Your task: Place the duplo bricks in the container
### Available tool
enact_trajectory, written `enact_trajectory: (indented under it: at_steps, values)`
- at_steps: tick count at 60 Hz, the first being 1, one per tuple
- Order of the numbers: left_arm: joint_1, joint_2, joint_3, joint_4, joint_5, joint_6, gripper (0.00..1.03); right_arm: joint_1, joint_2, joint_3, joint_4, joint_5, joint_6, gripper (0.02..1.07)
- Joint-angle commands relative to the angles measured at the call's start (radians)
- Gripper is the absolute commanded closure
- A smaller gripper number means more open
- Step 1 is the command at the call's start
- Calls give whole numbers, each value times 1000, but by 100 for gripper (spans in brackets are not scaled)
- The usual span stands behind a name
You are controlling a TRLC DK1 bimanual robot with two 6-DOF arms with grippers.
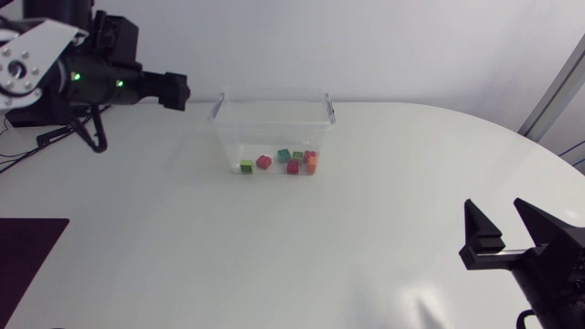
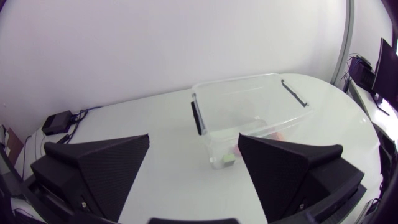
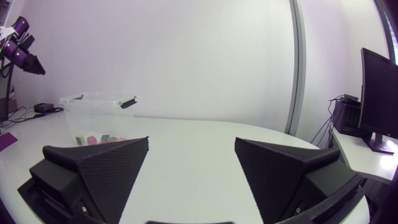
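Our left gripper (image 2: pixel 194 163) stands released, its wedge fingers spread wide with nothing between them. Our right gripper (image 3: pixel 191 163) is released too and equally bare. Neither carries a brick. Ahead of the left gripper, near it, sits the clear container (image 2: pixel 205 127). The right gripper is well apart from it, across the white table (image 1: pixel 384 192).

Every one of the duplo bricks (image 1: pixel 284 162) we can see lies on the container's floor, in a loose row. We judge the task done or all but done, with nothing left to fetch as far as these views reach.

Counted: two grippers and one container. We can tell six bricks apart: one pale green, two darker green, two red and one orange. There may be a seventh red one just behind the orange, where the cluster overlaps.
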Motion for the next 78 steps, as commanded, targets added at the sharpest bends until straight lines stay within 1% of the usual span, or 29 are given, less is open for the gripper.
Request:
enact_trajectory:
  at_steps: [1,4,12,15,21,29,33,34,43,78]
  values:
    - [43,-117,-166,77,31,52,3,-4,-5,-17,-6,-5,-11,7]
    - [67,-173,-236,120,54,59,3,-4,-5,-17,-6,-5,-11,7]
    - [130,-289,-377,148,105,47,3,-4,-5,-17,-6,-5,-11,7]
    - [138,-338,-433,182,105,36,3,-4,-5,-17,-6,-5,-11,7]
    - [156,-481,-584,286,105,3,3,-4,-5,-17,-6,-5,-11,7]
    - [196,-637,-721,358,105,-25,3,-4,-5,-17,-6,-5,-11,7]
    - [207,-677,-759,360,105,-28,3,-4,-5,-17,-6,-5,-11,7]
    - [213,-708,-793,360,105,-20,3,-4,-5,-17,-6,-5,-11,7]
    - [243,-856,-903,343,104,-10,3,-3,-5,-17,-6,-5,-10,7]
    - [211,-1151,-1045,286,70,-60,3,9,-2,-17,-2,1,11,7]
